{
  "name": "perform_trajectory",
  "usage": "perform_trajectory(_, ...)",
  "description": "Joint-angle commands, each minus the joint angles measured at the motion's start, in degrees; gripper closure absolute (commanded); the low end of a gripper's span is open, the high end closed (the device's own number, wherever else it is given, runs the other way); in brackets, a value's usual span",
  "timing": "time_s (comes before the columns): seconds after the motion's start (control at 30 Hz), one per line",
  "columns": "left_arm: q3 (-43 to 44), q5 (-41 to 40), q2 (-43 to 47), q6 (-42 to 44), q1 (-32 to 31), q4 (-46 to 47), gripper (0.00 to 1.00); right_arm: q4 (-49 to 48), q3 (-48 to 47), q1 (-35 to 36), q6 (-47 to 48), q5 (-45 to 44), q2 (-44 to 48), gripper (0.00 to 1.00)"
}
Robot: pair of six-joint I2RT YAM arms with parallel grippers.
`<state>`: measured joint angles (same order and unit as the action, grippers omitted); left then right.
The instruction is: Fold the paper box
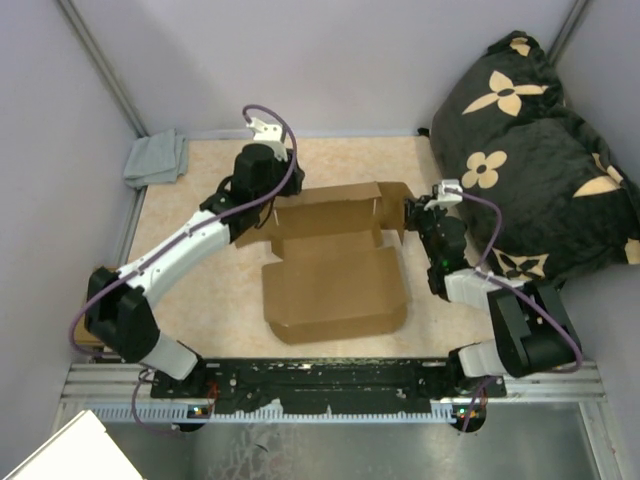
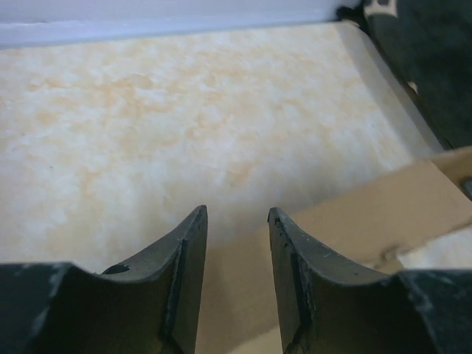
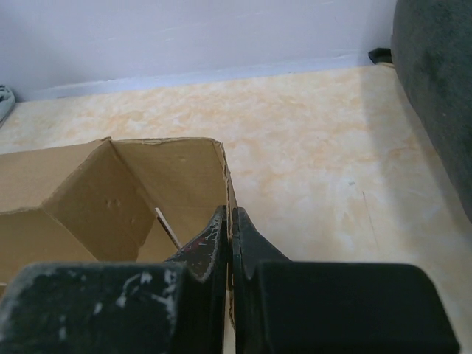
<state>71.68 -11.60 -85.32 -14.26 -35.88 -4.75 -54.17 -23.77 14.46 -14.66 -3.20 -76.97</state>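
One plain brown die-cut cardboard box (image 1: pixel 335 270) sits mid-way on the beige table (image 1: pixel 230 310) in the top view, rear walls raised and front panel flat, with one grey cloth (image 1: pixel 157 158) and one flowered black cushion (image 1: pixel 530 150) at the far corners; the left wrist view shows the left gripper (image 2: pixel 236 214) spread open over a flap, and the right wrist view shows the right gripper (image 3: pixel 228 212) pinched onto an upright wall.

The left arm (image 1: pixel 190 243) and right arm (image 1: pixel 470 288) have white links, black joints, purple cables (image 1: pixel 294 158).
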Motion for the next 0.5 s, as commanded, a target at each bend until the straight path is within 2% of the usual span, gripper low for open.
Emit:
perform_trajectory(0.0, 4.8, 0.1, -6.7, -0.7, 3.6, 2.1, 0.55, -9.8, -6.6, -0.3, -1.7, 0.9, -4.5, 1.0)
perform_trajectory(0.23, 5.8, 2.8, -13.4, -1.5, 4.1, 2.1, 0.57, -5.9, -10.4, -0.4, -3.1, 2.0, -6.8, 1.0)
perform_trajectory(0.47, 7.9, 3.1, -15.7, -0.6, 4.1, 0.7, 0.58, 12.0, -21.4, -0.4, -4.5, 4.2, -7.0, 1.0)
